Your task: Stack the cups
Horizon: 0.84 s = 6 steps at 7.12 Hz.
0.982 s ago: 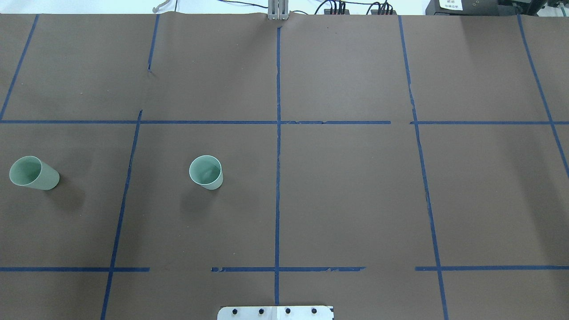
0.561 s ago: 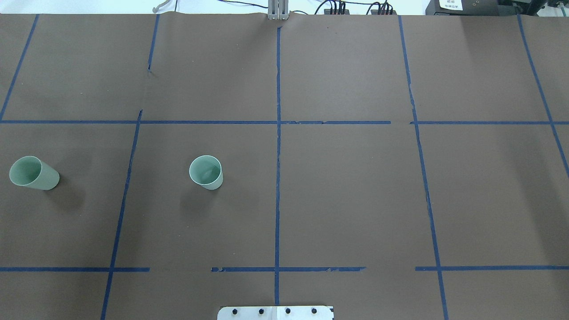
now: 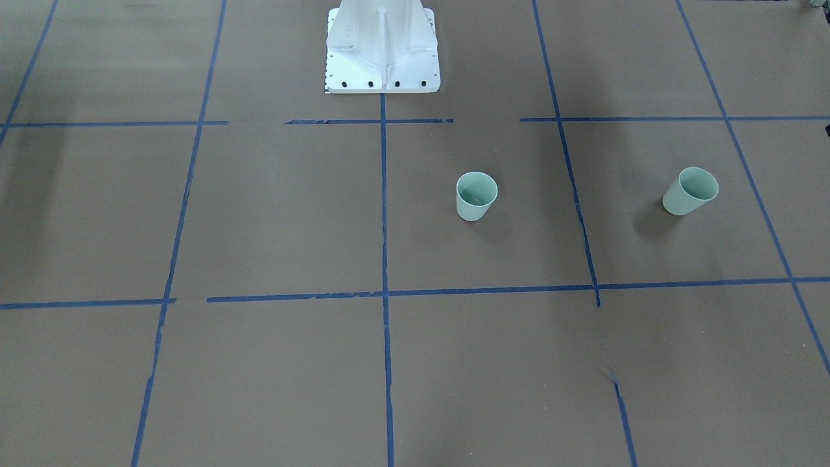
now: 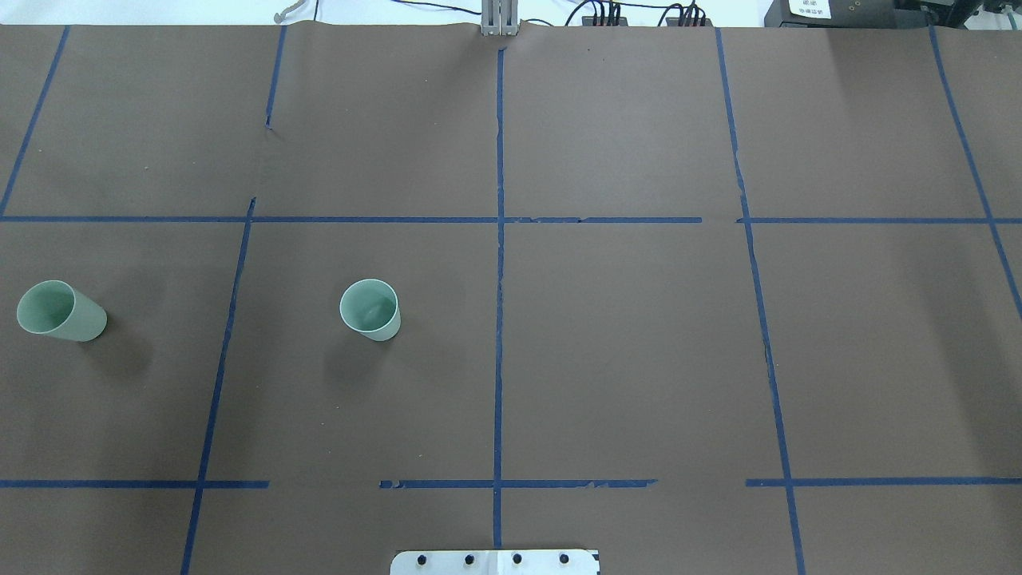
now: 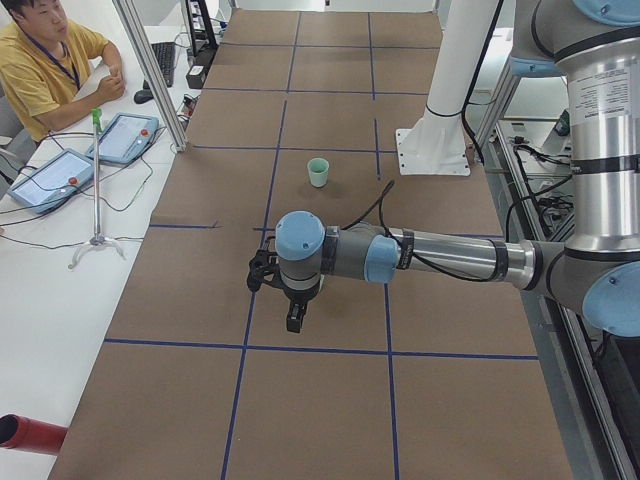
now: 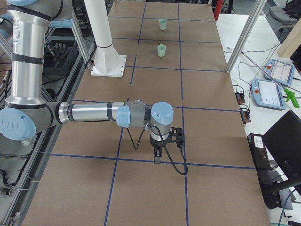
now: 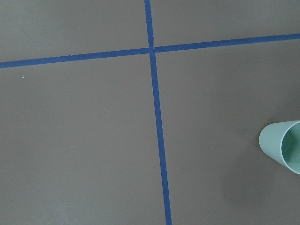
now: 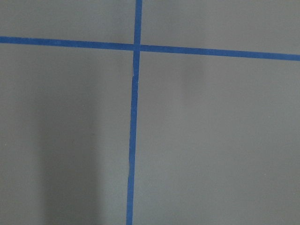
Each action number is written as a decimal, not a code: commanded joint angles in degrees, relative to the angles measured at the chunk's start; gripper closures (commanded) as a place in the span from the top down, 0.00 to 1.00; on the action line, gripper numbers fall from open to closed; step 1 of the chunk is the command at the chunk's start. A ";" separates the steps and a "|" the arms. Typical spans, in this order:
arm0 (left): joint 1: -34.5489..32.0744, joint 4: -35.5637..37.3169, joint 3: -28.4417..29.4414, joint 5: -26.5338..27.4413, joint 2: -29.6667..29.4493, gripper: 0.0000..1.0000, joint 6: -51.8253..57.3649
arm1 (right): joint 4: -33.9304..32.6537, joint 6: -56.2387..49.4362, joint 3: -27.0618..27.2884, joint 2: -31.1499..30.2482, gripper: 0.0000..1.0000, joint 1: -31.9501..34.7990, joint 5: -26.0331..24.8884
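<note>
Two mint-green cups stand upright, rims up and well apart, on the robot's left half of the table (image 4: 639,359).

One plain cup, the inner cup (image 4: 370,310), sits just left of the centre tape line (image 4: 499,319). The outer cup (image 4: 60,311) stands near the table's left end, with one blue line between them. The left gripper (image 5: 293,320) and the right gripper (image 6: 157,157) point down over brown paper. Both show only from the sides, so I cannot tell whether their fingers are spread or pressed together. A white label (image 4: 808,6) beyond the far edge carries writing too small to read.
</note>
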 commanded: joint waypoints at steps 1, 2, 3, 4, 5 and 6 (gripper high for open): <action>5.55 -7.96 0.69 0.36 0.49 1.00 -11.84 | 0.00 0.00 0.00 0.00 1.00 -0.07 0.00; 11.32 -17.59 1.39 8.05 0.93 1.00 -25.07 | 0.00 0.00 0.00 0.00 1.00 -0.07 0.00; 17.03 -26.82 4.96 9.52 0.85 1.00 -35.21 | 0.00 0.00 0.00 0.00 1.00 0.01 0.00; 19.96 -35.09 8.05 11.62 0.85 1.00 -41.57 | 0.00 0.00 0.00 0.00 1.00 0.01 0.00; 22.69 -38.92 9.12 12.34 0.85 1.00 -46.16 | 0.00 0.00 0.00 0.00 1.00 -0.07 0.00; 24.80 -38.95 9.13 12.43 0.76 1.00 -48.38 | 0.00 0.00 0.00 0.00 1.00 -0.07 0.00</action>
